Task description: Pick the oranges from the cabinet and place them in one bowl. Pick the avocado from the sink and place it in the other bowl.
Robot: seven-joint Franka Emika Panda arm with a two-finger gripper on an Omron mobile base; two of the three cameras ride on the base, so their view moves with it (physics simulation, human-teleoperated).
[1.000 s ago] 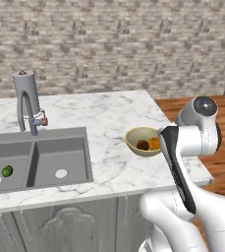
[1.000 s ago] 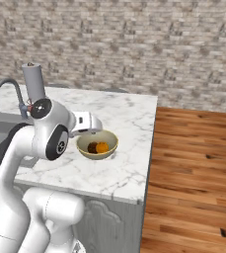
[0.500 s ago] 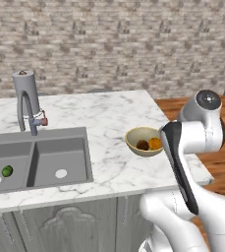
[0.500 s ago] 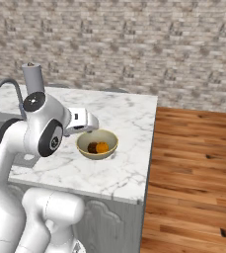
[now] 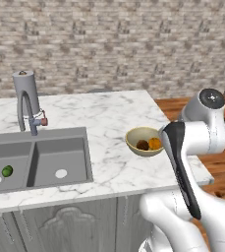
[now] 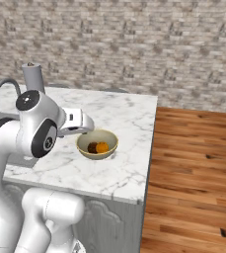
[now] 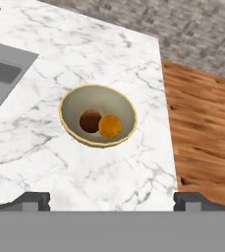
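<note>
The pale yellow-beige bowl (image 7: 98,116) stands on the marble counter near its right end, also seen as the bowl (image 5: 144,141) and the bowl (image 6: 97,144). Two oranges lie in it, a bright orange (image 7: 110,126) and a darker brownish orange (image 7: 90,121). My gripper (image 7: 112,201) hovers above the bowl's near side, open, with nothing between its wide-set fingertips (image 7: 33,199). The hand (image 6: 80,123) sits just over the bowl's near side. The avocado (image 5: 7,171) rests on the floor of the sink's (image 5: 60,147) left basin. The other bowl is out of view.
A grey arched faucet (image 5: 28,101) stands behind the sink. The marble counter (image 5: 109,113) ends just right of the bowl, with wooden floor (image 6: 193,163) beyond. A brick wall (image 5: 109,44) runs behind the counter.
The arm has risen a little and the hand has drawn slightly back from over the bowl. The gripper stays open and both oranges lie still in the bowl.
</note>
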